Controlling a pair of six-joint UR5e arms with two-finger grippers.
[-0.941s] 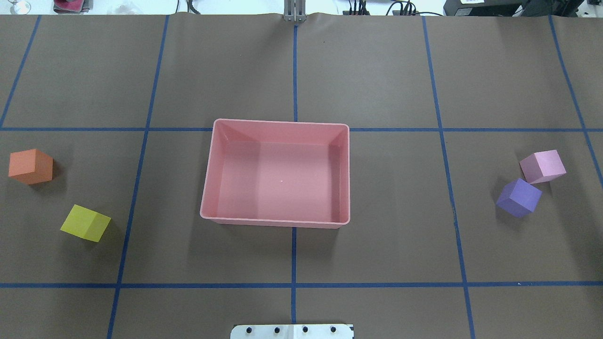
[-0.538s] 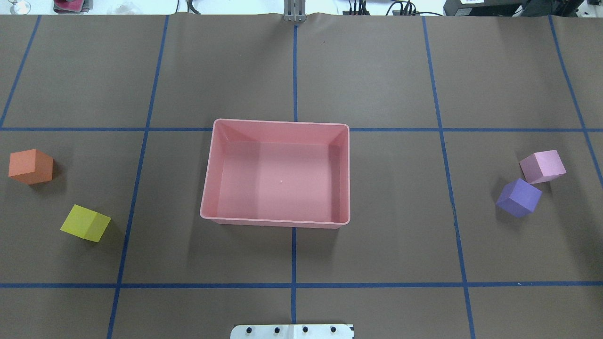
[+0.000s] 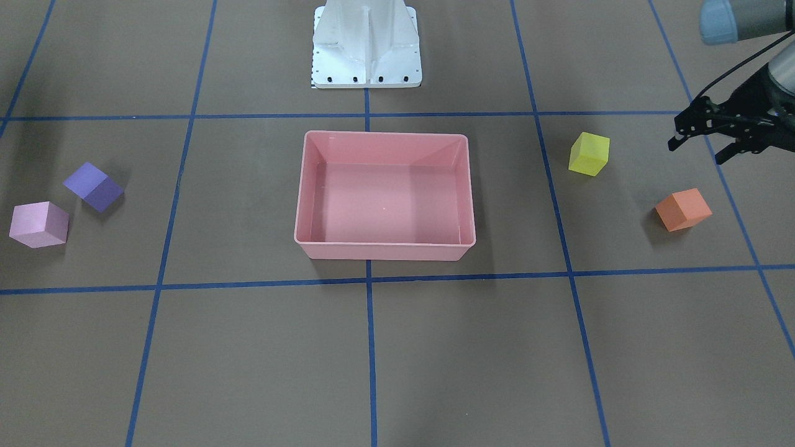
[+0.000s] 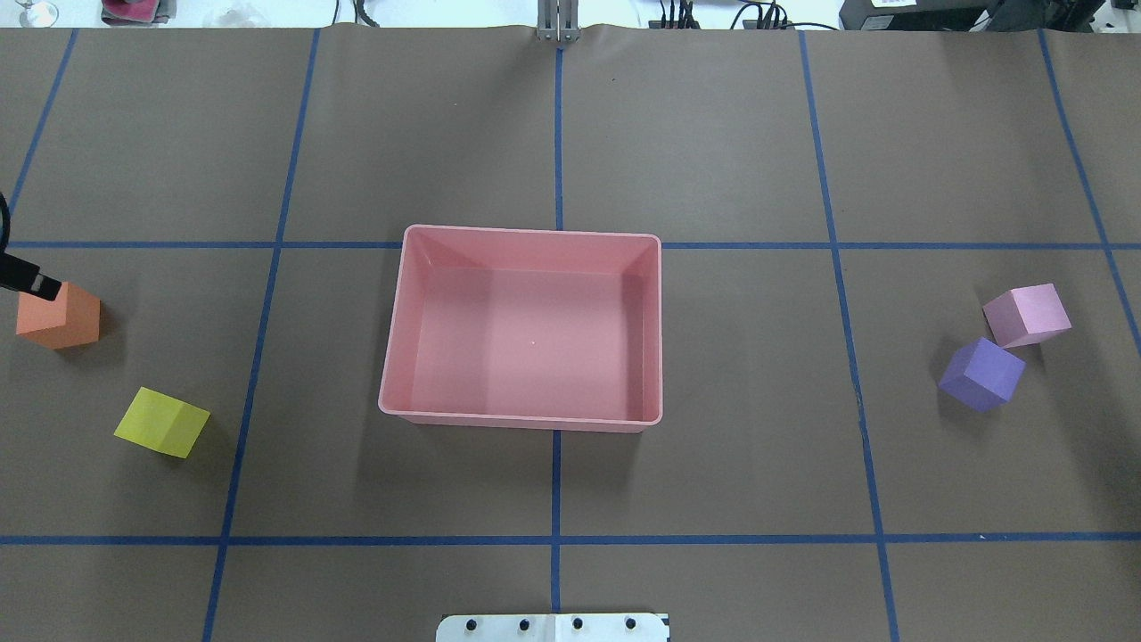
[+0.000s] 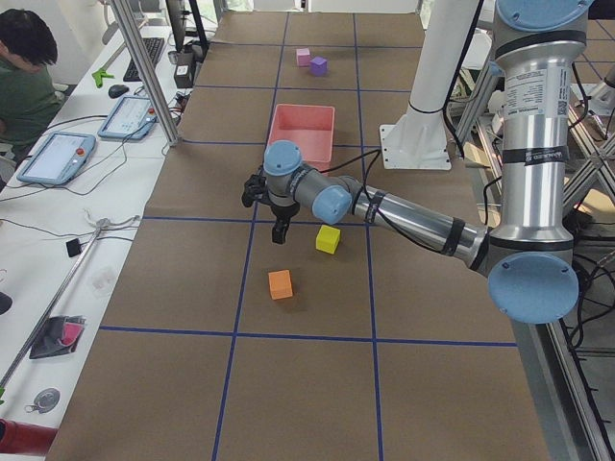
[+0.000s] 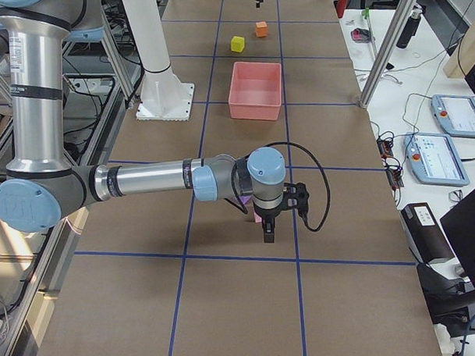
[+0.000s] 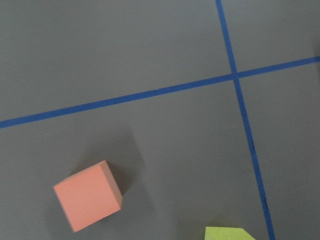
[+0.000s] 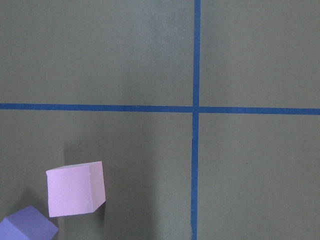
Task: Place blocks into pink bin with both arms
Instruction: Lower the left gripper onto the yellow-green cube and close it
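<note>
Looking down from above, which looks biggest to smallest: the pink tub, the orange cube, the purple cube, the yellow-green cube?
1. The pink bin, by far the largest.
2. The orange block, purple block and yellow-green block look about the same size; no ranking among them is safe.

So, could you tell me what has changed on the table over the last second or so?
The left gripper has come into the overhead view from its left edge, jaws open, still high above the table. Nothing has been grasped. The yellow-green block, purple block, light pink block and pink bin have not moved, nor has the orange one.
</note>
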